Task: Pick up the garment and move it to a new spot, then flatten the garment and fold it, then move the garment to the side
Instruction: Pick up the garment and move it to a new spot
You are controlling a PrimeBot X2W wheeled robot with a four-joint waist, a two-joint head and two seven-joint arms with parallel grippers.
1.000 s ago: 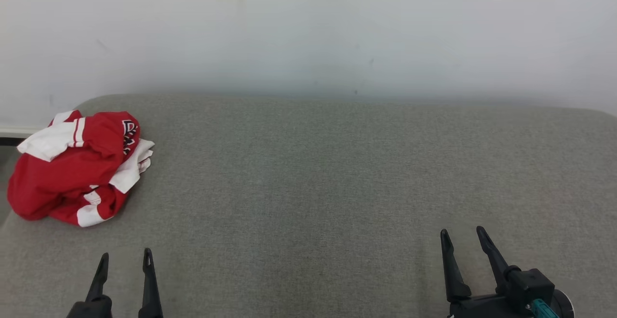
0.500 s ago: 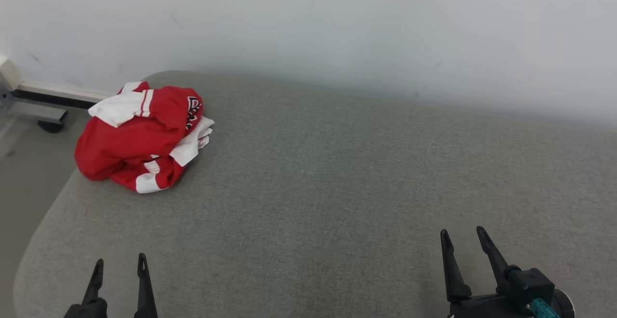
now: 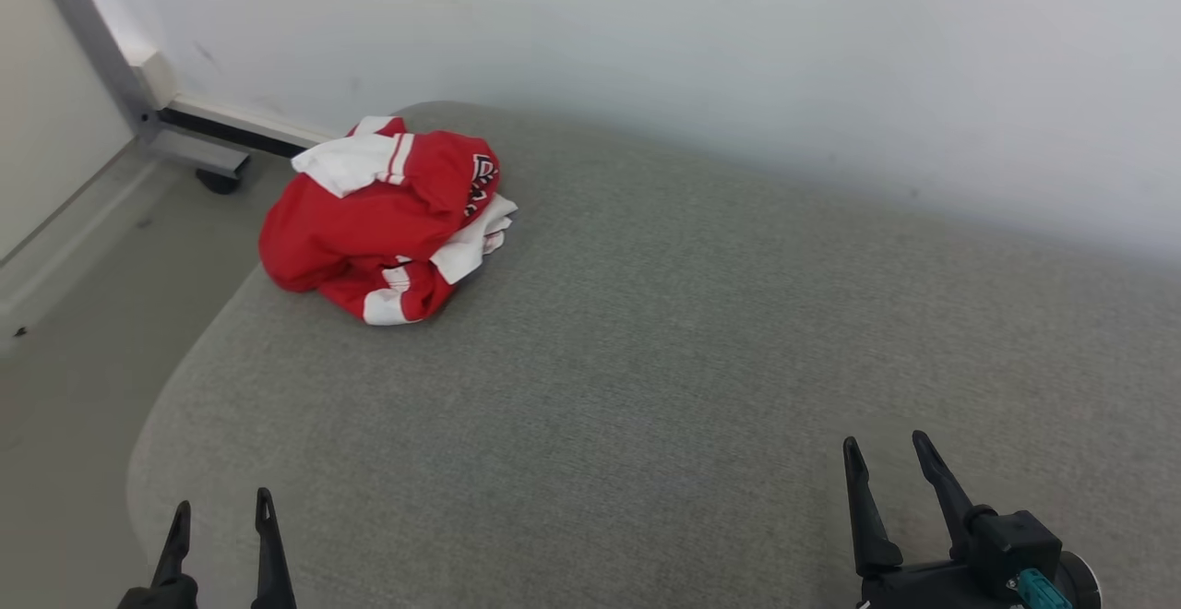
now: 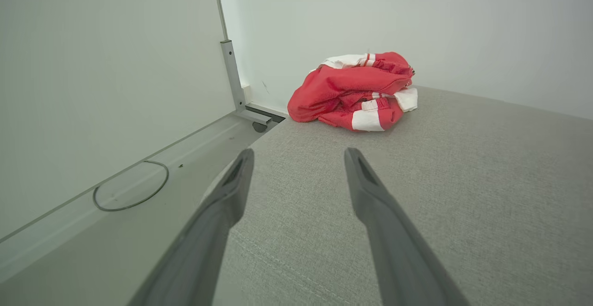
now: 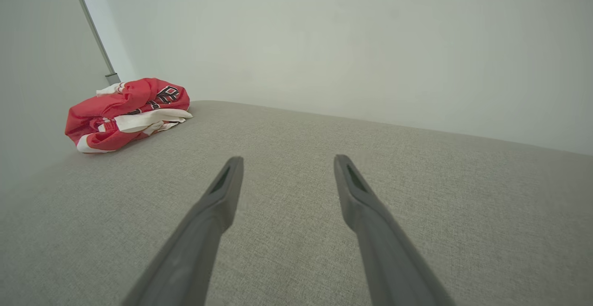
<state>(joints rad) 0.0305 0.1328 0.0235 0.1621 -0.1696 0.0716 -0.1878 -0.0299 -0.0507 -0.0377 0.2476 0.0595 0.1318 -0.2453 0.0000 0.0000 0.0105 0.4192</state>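
A red and white garment [image 3: 383,221] lies crumpled in a heap at the far left corner of the grey fabric surface [image 3: 664,360]. The left wrist view has the garment [image 4: 354,92] straight ahead, and in the right wrist view the garment [image 5: 127,113] sits far off to the left. My left gripper [image 3: 221,509] hovers open near the surface's front left edge, well short of the heap. My right gripper [image 3: 886,452] stands open at the front right with nothing between its fingers.
A white wall [image 3: 646,46] runs behind the surface. Left of the surface the floor [image 3: 83,314] drops away, with a grey metal frame leg [image 3: 101,46] and a wheeled foot [image 3: 217,180] by the corner. A thin cable loop [image 4: 132,185] lies on the floor.
The head camera has turned left, so the garment now shows nearer the picture's middle and the floor has come into sight. Both grippers have moved too, still open.
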